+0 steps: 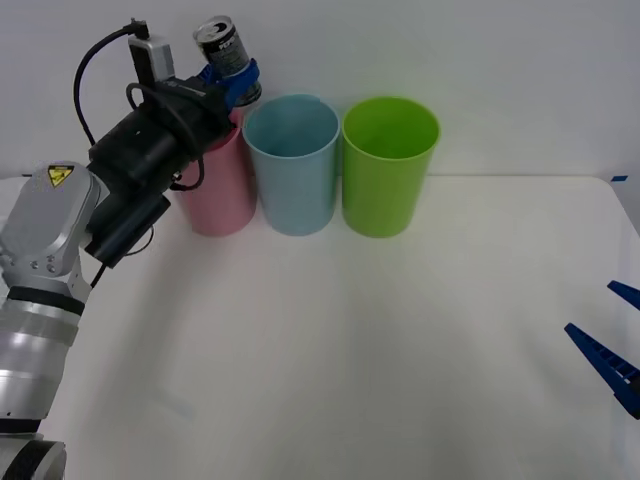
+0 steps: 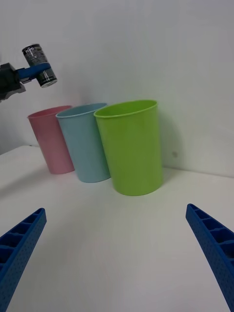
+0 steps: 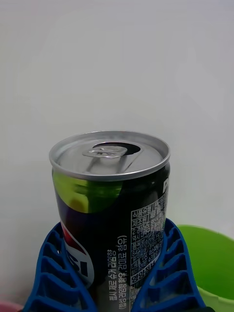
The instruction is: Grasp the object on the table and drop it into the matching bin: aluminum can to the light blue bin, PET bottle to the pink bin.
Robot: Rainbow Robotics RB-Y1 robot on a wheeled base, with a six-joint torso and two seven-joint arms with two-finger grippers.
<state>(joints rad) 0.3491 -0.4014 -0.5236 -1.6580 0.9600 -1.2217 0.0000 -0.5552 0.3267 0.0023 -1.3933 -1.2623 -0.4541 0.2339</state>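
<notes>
Now my left gripper (image 1: 233,82) clamps the aluminum can (image 1: 220,45), tilted, above the pink bin (image 1: 215,190); the light blue bin (image 1: 292,165) lies at four o'clock.

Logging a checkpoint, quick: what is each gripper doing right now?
Left gripper: closed on the aluminum can, raised above the pink bin.
Right gripper: open, holding nothing, raised over the table.
</notes>
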